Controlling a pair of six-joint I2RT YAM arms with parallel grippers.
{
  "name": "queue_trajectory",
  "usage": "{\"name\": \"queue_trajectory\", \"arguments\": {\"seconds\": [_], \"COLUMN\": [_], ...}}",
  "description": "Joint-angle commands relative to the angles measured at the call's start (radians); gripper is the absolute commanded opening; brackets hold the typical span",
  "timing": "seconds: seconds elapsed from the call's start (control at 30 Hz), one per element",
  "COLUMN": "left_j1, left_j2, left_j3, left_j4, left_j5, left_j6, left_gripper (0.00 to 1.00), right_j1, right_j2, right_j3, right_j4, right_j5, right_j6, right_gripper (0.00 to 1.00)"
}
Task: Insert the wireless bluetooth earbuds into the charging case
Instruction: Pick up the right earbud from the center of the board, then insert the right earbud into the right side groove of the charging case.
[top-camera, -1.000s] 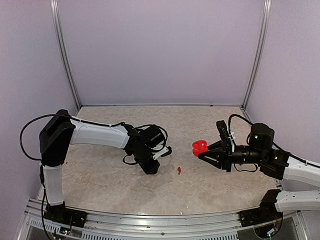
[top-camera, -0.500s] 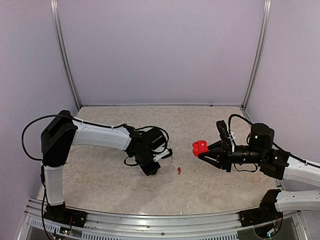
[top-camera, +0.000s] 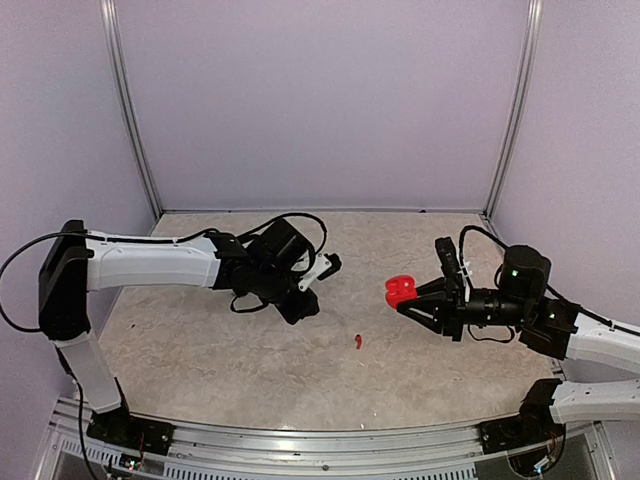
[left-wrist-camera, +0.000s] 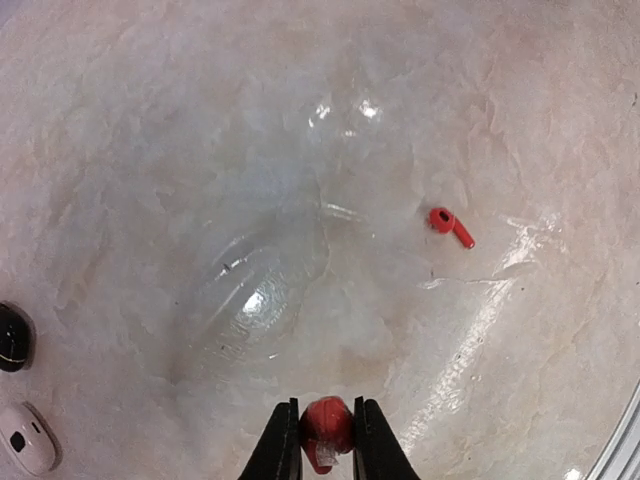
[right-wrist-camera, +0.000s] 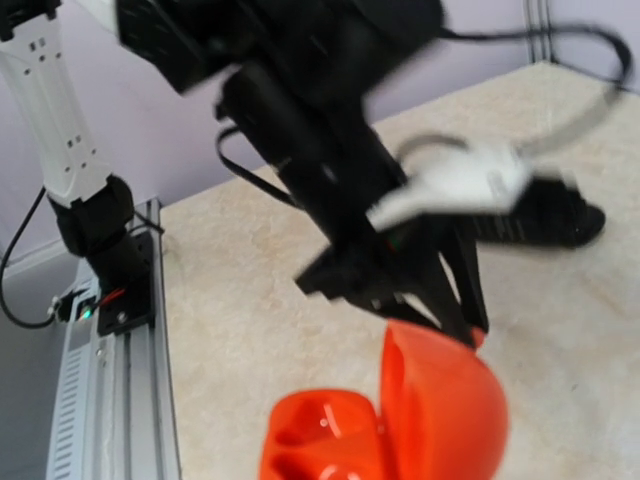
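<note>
Beige marbled tabletop (top-camera: 200, 360), lilac walls. Left gripper (left-wrist-camera: 327, 410) just closed, now clamped on small red plastic earbud (left-wrist-camera: 327, 430), raised off surface. Second red earbud (top-camera: 358, 341) lies loose. Right gripper (top-camera: 412, 302) pinches glossy red rounded charging case (top-camera: 399, 290), seemingly open, view blurred. Insertion next.

Pale lilac walls (top-camera: 320, 100) are closing in a marbled beige bench (top-camera: 400, 240) on three sides, slim metal posts (top-camera: 131, 110) are standing at the back corners, and overhead light is glaring off the polished top.
</note>
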Motion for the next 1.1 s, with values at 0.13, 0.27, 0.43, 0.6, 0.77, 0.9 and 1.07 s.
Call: {"name": "queue_trajectory", "arguments": {"seconds": [0.13, 0.27, 0.43, 0.6, 0.77, 0.9, 1.07], "left_j1": [-0.04, -0.107, -0.194, -0.241, -0.26, -0.27, -0.277], "left_j2": [-0.308, -0.419, -0.459, -0.462, -0.426, -0.389, -0.347], "left_j3": [-0.119, -0.176, -0.17, -0.191, -0.193, -0.187, -0.176], "left_j4": [0.384, 0.568, 0.688, 0.838, 0.932, 0.971, 0.989], "left_j5": [-0.002, -0.043, -0.065, 0.0, 0.073, 0.098, 0.116], "left_j6": [-0.011, 0.025, 0.066, 0.08, 0.083, 0.085, 0.082], "left_gripper": [0.13, 0.14, 0.14, 0.14, 0.13, 0.13, 0.13], "right_j1": [-0.009, -0.007, -0.004, 0.012, 0.042, 0.058, 0.077], "right_j2": [0.041, 0.069, 0.106, 0.155, 0.193, 0.215, 0.221], "right_j3": [-0.012, -0.033, -0.047, -0.07, -0.067, -0.069, -0.057], "right_j4": [0.241, 0.405, 0.547, 0.692, 0.76, 0.795, 0.798], "right_j5": [0.058, 0.062, 0.062, 0.058, 0.056, 0.053, 0.084], "right_j6": [-0.044, -0.084, -0.159, -0.213, -0.281, -0.289, -0.286], "right_gripper": [0.0, 0.0, 0.0, 0.0, 0.0, 0.0, 0.0]}}
